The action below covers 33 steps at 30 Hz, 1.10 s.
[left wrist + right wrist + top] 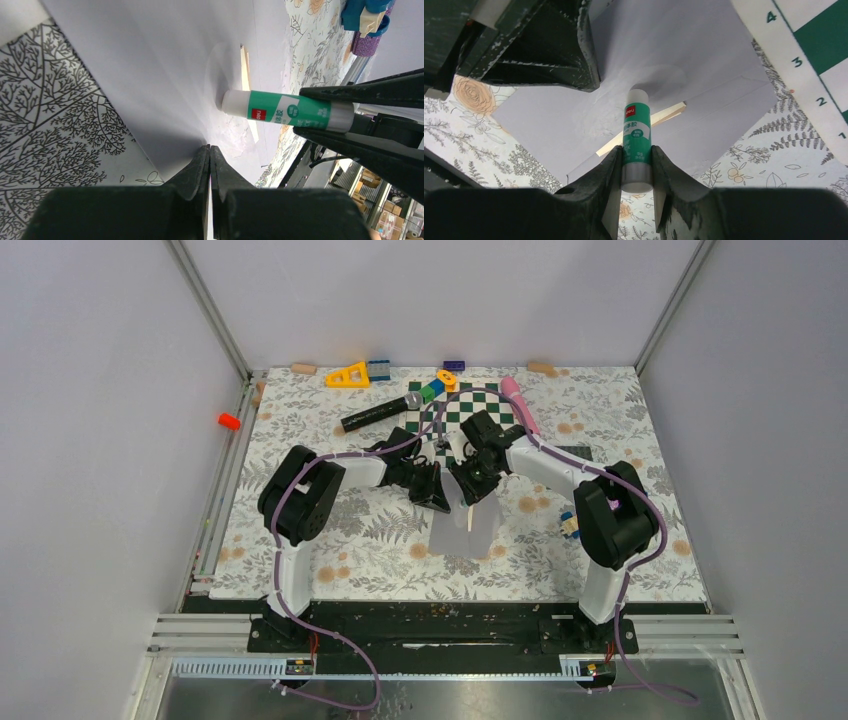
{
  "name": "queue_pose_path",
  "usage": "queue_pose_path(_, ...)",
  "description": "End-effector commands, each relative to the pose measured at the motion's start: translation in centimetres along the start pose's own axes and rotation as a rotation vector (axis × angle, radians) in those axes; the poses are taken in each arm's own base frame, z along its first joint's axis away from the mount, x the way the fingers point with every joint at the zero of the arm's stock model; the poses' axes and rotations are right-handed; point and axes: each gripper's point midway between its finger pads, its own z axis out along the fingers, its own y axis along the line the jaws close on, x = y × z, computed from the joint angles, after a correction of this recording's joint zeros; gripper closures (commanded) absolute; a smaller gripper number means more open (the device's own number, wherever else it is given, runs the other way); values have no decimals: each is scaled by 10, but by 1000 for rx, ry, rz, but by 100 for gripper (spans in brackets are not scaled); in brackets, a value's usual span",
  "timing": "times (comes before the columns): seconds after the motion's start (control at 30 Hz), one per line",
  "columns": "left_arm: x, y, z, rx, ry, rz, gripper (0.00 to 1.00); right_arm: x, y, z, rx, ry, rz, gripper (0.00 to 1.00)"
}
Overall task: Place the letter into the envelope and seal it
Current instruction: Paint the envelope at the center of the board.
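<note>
Pressing on the envelope point(150, 65) with my shut left gripper point(209, 148) holds the paper flat so my right gripper point(636, 154), clamped on the glue stick point(638, 120), can dab its flap.

black microphone point(378, 415), green checkerboard point(470, 405), yellow triangle point(347, 375)

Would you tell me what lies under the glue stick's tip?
The glue stick has its white tip against the grey envelope. A pale wooden strip peeks out beside it. Whether the letter is inside is hidden.
</note>
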Motion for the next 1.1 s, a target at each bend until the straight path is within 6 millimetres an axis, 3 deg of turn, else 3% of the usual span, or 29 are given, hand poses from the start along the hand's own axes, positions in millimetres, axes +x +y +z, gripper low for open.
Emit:
queue_pose_path(0.0,14,32,8,-157,14,25,100,11,19,-15,-79,22,-28,100)
queue_pose_path(0.73,12,31,6,-163,7,30,100,12,41,-22,-168,27,-74,100)
queue_pose_path(1.07,13,31,6,-163,7,30,100,24,57,-20,-218,64,-136,100)
